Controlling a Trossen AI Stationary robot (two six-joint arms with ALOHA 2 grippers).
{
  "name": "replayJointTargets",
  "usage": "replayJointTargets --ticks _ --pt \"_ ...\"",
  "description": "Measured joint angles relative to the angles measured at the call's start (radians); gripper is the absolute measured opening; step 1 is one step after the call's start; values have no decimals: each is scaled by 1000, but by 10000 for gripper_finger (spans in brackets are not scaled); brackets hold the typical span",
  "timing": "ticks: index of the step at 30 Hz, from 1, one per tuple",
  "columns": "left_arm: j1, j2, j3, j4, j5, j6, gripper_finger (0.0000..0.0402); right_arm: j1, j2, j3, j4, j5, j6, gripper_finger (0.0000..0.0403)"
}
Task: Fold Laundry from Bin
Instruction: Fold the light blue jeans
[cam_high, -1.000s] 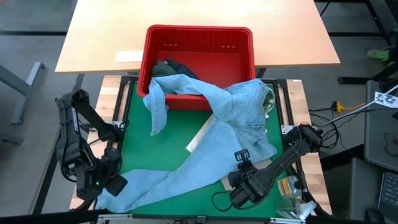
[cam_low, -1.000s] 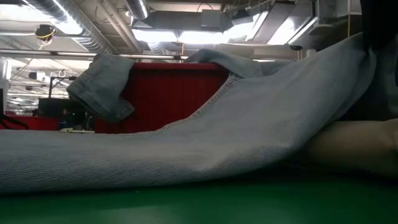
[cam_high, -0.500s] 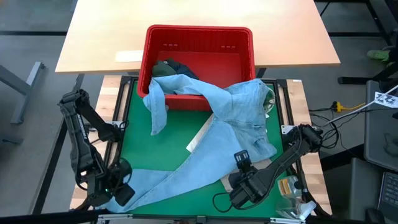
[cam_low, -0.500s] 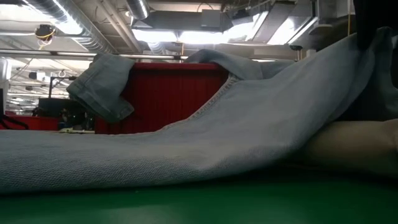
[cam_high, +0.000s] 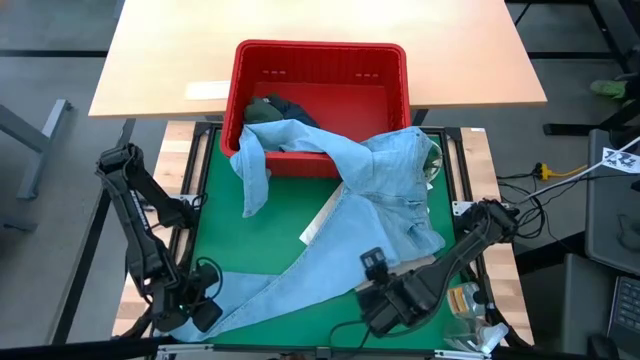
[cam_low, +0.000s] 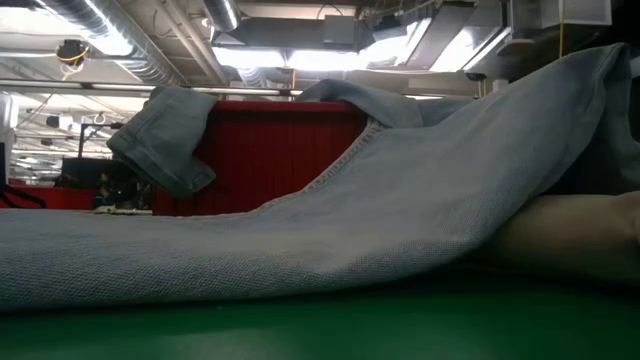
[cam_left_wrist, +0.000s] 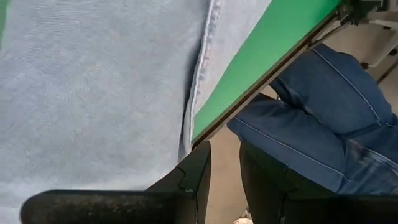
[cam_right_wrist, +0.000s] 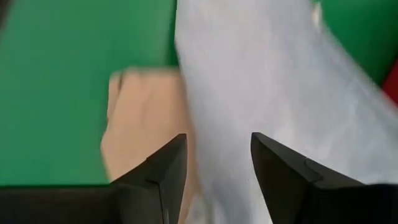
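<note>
A light blue pair of jeans trails from the red bin across the green mat to the near left corner. One trouser leg hangs over the bin's front rim. A dark garment lies inside the bin. A beige garment lies on the mat under the jeans' right part. My left gripper is low over the jeans' near left edge at the table's near edge. Its fingers are a little apart with nothing between them. My right gripper hangs open above the beige garment and the jeans.
A white strip shows beside the jeans at mid mat. Small packets lie at the near right edge. A person's leg in jeans is just beyond the table's near edge. A wooden table stands behind the bin.
My left gripper has come down toward the near left corner, to above the trouser leg's end. My right gripper has risen off the jeans' right part and out of the low view, shifting slightly left. The jeans have kept their place.
</note>
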Motion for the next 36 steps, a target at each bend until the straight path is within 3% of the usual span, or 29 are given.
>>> replayJointTargets --ticks 8,16,26,31,36 --pt "0 0 -65 86 -10 1 80 -150 30 0 416 -176 -220 179" --pt "6 0 -106 83 -11 1 80 -320 146 0 673 -393 -275 179" --pt "19 0 -109 84 -19 1 80 -457 305 -1 756 -496 -272 179" --pt "19 0 -109 83 -19 1 80 -498 338 -1 751 -667 -271 179" --pt "19 0 -109 85 -19 1 80 -510 367 -1 758 -651 -271 179"
